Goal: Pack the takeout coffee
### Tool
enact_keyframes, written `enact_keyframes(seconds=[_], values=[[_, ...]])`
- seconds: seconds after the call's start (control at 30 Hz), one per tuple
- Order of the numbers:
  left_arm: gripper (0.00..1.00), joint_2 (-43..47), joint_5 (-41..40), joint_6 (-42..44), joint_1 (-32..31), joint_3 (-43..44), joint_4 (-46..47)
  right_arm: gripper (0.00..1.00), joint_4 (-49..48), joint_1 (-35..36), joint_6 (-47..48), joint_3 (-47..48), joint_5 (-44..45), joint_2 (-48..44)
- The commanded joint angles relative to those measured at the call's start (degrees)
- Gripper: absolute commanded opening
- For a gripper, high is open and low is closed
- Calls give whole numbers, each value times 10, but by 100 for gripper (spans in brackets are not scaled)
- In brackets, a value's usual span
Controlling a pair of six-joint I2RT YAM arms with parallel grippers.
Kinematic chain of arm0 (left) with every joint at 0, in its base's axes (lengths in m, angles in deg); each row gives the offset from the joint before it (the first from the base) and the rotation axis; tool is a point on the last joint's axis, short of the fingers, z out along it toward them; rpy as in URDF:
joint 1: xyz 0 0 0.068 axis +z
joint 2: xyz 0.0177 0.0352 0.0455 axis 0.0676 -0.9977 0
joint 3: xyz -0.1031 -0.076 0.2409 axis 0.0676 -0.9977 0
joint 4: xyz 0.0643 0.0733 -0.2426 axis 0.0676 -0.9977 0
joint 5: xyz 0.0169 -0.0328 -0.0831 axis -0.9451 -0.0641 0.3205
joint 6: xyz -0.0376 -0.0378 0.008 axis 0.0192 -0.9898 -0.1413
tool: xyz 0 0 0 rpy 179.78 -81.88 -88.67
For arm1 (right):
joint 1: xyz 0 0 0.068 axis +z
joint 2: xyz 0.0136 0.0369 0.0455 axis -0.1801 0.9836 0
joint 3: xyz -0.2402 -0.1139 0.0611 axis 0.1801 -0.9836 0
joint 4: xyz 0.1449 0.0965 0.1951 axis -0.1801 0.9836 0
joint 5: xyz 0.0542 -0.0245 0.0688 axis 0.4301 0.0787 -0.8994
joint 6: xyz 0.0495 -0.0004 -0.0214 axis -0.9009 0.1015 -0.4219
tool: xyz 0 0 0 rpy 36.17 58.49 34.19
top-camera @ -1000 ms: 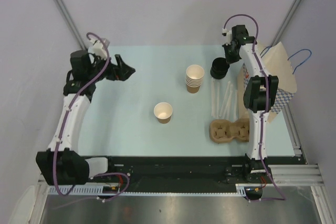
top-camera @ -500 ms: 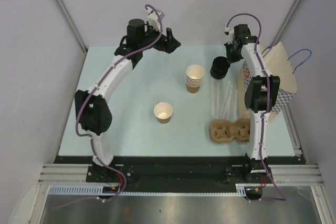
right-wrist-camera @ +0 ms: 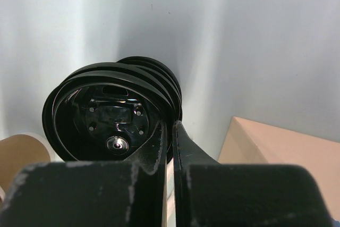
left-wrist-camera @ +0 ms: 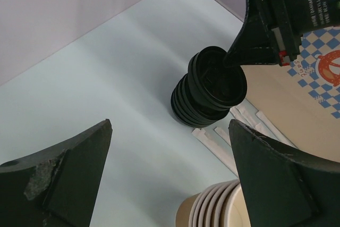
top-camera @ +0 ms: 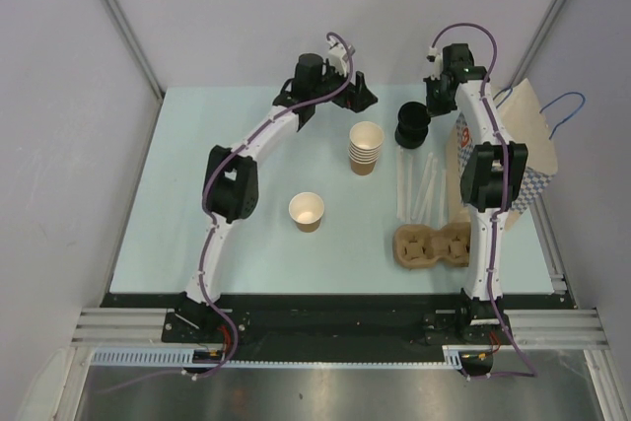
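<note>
Left of centre in the top view, the left arm rises from the bottom edge of the pale blue table [top-camera: 177, 194] and arcs towards upper middle. To the right of its elbow, near the middle of the frame, stands the lone tan cup [top-camera: 307, 211], upright and open-topped, apart from everything else. This is the only single cup in view.

Upper middle, the left gripper [top-camera: 360, 98] hangs above the table just above the stack of tan cups [top-camera: 366, 148]. Its fingers [left-wrist-camera: 69, 168] are spread wide with nothing between them. In the left wrist view the rim of that cup stack shows at the lower right, under the right-hand finger.

Right of the cup stack, close by but not touching, sits the stack of black lids [top-camera: 411, 130]. The right gripper [right-wrist-camera: 170, 131] comes down onto it from the upper right. Its fingers are pressed together on the rim of the top lid [right-wrist-camera: 106, 115], one inside the rim and one outside. That lid sits askew from the lids below it.

Below the lid stack, several white wrapped straws [top-camera: 419, 187] lie side by side on the table. Below them, at lower right, lies the brown pulp cup carrier [top-camera: 432, 246]. At the far right, a tan paper bag [top-camera: 527, 140] with blue handles and a blue check pattern lies beside the right arm.
</note>
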Motion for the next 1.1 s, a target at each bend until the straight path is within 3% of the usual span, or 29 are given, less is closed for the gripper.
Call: enact_keyframes(seconds=[0.0,1.07], values=[[97,-21,40,-31,2,46,65,0,-18,-5,-21,27,-14,-34],[96,-160,71,-46,-29,121,122,0,-19,8,-19,16,-37,-38]])
